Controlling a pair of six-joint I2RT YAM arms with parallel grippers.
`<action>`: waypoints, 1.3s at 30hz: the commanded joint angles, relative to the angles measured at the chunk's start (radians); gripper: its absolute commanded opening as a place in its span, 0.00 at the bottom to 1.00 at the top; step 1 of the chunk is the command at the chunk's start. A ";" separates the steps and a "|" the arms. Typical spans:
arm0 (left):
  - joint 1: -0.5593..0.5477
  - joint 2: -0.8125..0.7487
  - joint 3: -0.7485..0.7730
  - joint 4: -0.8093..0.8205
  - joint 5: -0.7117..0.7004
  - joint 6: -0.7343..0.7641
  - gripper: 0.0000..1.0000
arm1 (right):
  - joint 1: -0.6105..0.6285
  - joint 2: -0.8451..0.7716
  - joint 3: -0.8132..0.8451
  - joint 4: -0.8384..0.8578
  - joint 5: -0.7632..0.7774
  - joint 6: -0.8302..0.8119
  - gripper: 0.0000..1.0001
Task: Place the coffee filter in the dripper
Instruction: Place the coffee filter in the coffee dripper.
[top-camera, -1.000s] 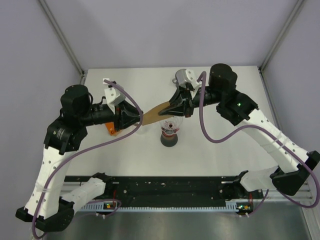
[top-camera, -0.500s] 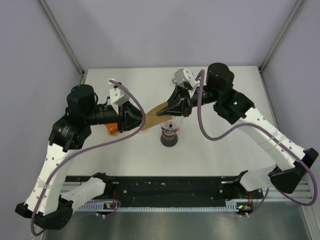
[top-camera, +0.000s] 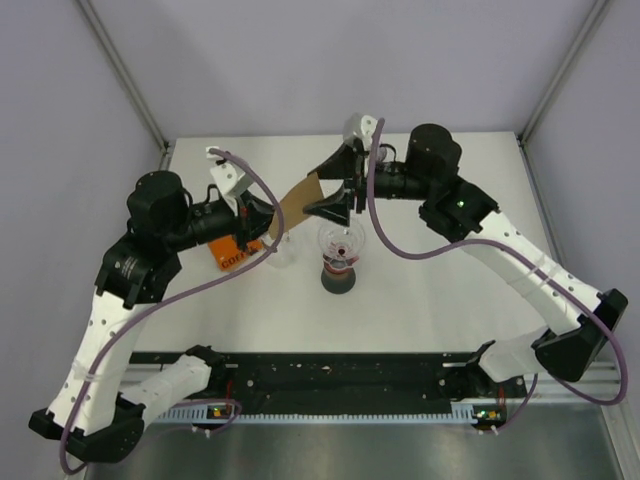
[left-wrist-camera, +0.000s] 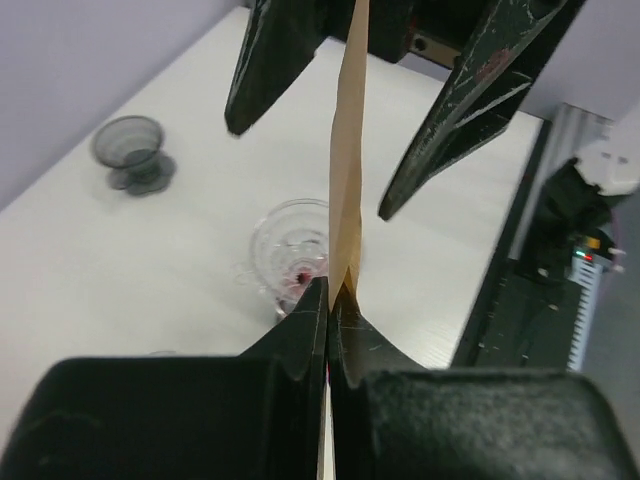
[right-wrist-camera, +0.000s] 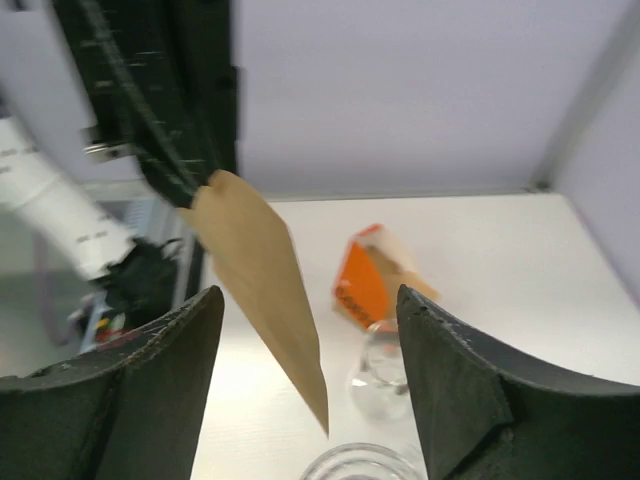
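Observation:
The brown paper coffee filter (top-camera: 298, 198) hangs flat in the air, left of and above the dripper. My left gripper (top-camera: 268, 216) is shut on its wide end, and in the left wrist view the filter (left-wrist-camera: 347, 150) stands edge-on out of the closed jaws (left-wrist-camera: 330, 295). My right gripper (top-camera: 325, 192) is open, its fingers apart on either side of the filter's free end without touching it (right-wrist-camera: 265, 290). The dripper (top-camera: 340, 240), a clear glass funnel, sits on a dark stand (top-camera: 338, 282) at the table's middle. It also shows below the filter (left-wrist-camera: 295, 250).
An orange box (top-camera: 228, 252) lies on the table under the left arm, with a small clear glass (top-camera: 281, 252) beside it. A dark grey cup-shaped piece (left-wrist-camera: 132, 150) stands farther back. Black rails (top-camera: 340, 375) run along the near edge.
My right gripper has opened and let go of the filter. The left gripper has shut on the filter's near end. Both grippers and the filter have shifted toward the back of the table.

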 joint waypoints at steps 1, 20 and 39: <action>-0.005 -0.037 0.008 0.073 -0.374 0.097 0.00 | -0.005 -0.056 -0.017 0.122 0.529 0.118 0.75; 0.014 -0.005 0.094 0.090 -0.889 -0.267 0.00 | 0.378 0.126 -0.017 0.494 0.901 -0.024 0.62; 0.015 -0.006 0.078 0.104 -0.824 -0.292 0.00 | 0.392 0.335 0.210 0.396 0.854 -0.043 0.55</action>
